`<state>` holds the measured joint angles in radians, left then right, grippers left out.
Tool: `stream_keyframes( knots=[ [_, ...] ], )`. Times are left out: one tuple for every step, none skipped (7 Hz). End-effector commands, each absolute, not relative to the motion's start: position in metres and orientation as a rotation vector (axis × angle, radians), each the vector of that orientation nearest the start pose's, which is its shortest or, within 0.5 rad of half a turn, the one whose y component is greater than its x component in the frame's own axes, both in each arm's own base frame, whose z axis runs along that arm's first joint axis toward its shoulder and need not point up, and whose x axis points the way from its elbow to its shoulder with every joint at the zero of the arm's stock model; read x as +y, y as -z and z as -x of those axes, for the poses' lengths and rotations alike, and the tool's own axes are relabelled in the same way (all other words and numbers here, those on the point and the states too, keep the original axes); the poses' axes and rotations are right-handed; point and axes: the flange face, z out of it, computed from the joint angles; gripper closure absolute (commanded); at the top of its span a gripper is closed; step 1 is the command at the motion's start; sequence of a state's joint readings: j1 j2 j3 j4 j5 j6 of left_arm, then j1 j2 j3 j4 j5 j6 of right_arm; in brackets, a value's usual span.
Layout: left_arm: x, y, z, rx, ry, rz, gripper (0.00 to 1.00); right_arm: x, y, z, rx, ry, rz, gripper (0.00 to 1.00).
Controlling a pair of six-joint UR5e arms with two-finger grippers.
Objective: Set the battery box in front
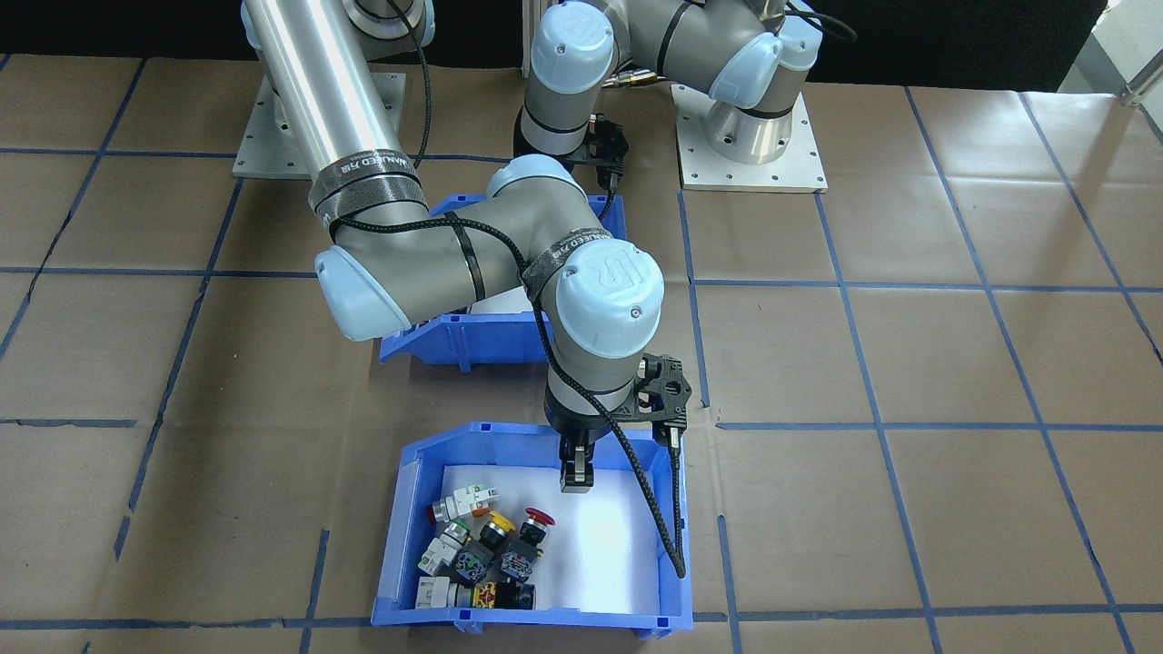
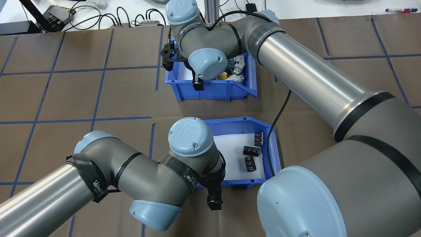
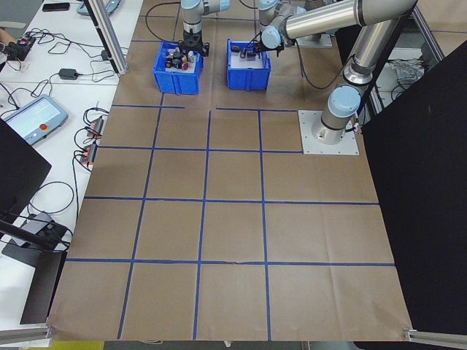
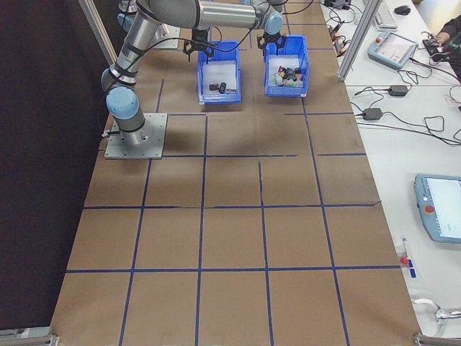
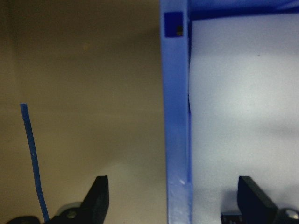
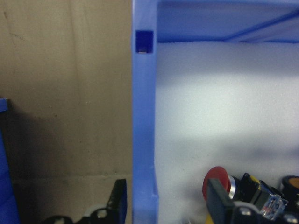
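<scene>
The battery box (image 2: 269,149) is sitting at 6 o'clock of the switch bin (image 2: 213,89) on the desk (image 2: 82,98). Both the left end effector (image 5: 170,196) and the right end effector (image 6: 163,200) are released, each straddling a bin wall; each should be sinking deeper before clenching squarely.

Blue bin w/ push-button switches (image 1: 536,531): white liner, switches (image 1: 482,554) bunched in 1 corner, incl. 1 red mushroom-head button (image 1: 540,519) & 1 yellow-capped (image 1: 498,524). Table (image 1: 909,363) covered in brown paper w/ blue tape grid (image 1: 854,363). Off the table edge in side views: cables & power adapters (image 4: 374,113), 2 teach pendants (image 4: 441,216), (image 3: 33,120), markers (image 2: 398,10), a person's hand (image 4: 448,32) at the far corner.
</scene>
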<state>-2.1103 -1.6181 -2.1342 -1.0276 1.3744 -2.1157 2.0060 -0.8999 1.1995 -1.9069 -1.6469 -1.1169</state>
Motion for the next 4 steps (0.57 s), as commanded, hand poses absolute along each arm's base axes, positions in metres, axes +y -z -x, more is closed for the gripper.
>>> stream_keyframes(
  knots=[
    [-0.291, -0.246, 0.351, 2.164, -0.314, 2.199, 0.34, -0.622, -0.285, -0.426, 2.251, 0.005, 2.341, 0.97],
    [-0.291, -0.242, 0.345, 2.155, -0.233, 2.198, 0.49, -0.624, -0.296, -0.425, 2.239, 0.031, 2.362, 1.0],
    [-0.291, -0.24, 0.345, 2.154, -0.232, 2.24, 0.66, -0.63, -0.31, -0.414, 2.244, 0.058, 2.373, 1.0],
    [-0.291, -0.24, 0.347, 2.127, -0.242, 2.348, 0.83, -0.63, -0.332, -0.398, 2.247, 0.073, 2.401, 1.0]
  ],
)
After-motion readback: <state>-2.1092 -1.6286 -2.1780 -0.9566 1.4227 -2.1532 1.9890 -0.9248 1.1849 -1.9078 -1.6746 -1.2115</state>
